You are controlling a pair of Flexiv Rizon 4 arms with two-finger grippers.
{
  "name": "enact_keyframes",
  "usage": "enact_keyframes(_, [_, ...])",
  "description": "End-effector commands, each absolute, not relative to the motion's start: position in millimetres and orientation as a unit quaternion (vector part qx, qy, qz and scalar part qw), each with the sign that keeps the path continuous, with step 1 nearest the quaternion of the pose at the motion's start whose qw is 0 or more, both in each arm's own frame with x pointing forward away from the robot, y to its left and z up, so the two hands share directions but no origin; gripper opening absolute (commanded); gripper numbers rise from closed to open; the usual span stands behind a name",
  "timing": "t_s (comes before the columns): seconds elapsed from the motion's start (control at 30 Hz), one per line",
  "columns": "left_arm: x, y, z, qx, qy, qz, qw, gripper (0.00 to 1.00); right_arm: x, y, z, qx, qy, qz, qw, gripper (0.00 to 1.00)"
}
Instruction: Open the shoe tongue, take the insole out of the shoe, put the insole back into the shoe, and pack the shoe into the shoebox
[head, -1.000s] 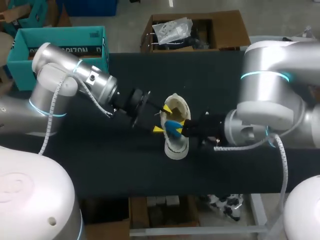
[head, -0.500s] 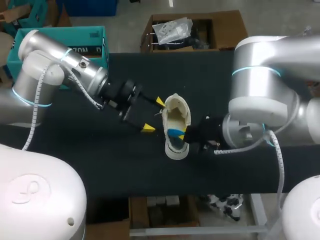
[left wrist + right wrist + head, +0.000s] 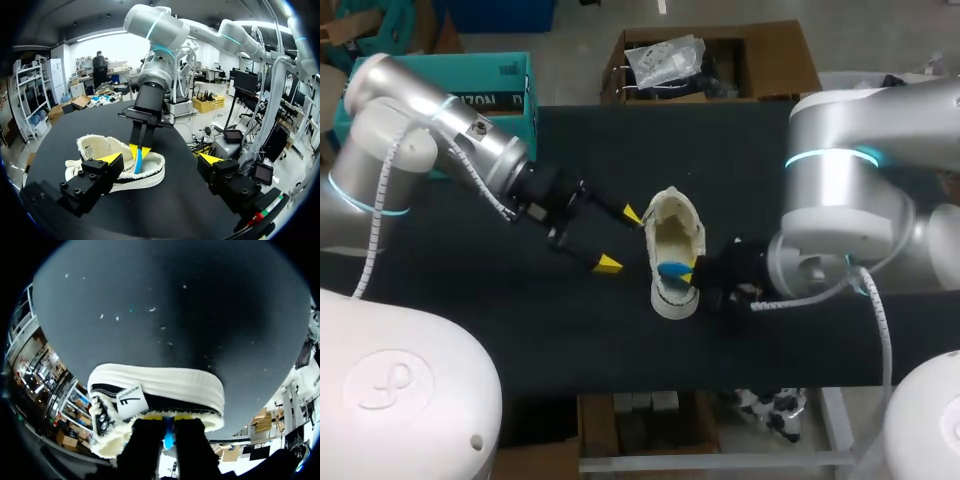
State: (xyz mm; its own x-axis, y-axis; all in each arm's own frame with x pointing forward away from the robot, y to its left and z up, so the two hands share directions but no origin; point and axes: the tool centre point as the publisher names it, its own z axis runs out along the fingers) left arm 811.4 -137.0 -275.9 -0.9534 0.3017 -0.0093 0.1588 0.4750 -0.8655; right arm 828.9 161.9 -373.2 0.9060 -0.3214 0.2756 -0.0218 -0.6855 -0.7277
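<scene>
We are pinching the insole (image 3: 669, 268) with our right gripper (image 3: 688, 271), the left gripper (image 3: 620, 238) gaping at nine o'clock of the shoe (image 3: 676, 222), which may drag along unheld.

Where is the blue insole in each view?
Head view: blue insole inside the shoe, at the right tool.
Left wrist view: ahead of the left tool, held by the right tool.
Right wrist view: in its own tool, at the shoe's rim.
Shared landmark: the white shoe.
</scene>
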Motion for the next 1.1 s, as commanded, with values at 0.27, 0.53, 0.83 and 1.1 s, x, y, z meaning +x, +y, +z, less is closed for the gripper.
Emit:
enact_keyframes(0.27, [803.1, -137.7, -271.5, -0.079, -0.871, 0.476, 0.091, 1.00, 802.8, 169.3, -351.9, -0.913, 0.072, -0.156, 0.370, 0.84])
enact_keyframes(0.53, [802.0, -134.4, -270.5, -0.020, -0.878, 0.467, 0.105, 1.00, 789.6, 181.1, -326.8, -0.910, 0.032, -0.170, 0.377, 0.39])
enact_keyframes(0.83, [801.6, -111.2, -263.8, 0.059, -0.880, 0.459, 0.104, 1.00, 818.9, 188.7, -342.7, -0.908, 0.009, -0.145, 0.394, 0.00])
enact_keyframes(1.1, [793.7, -91.2, -252.5, 0.086, -0.882, 0.453, 0.094, 1.00, 830.5, 191.9, -370.3, -0.902, 0.011, -0.122, 0.415, 0.00])
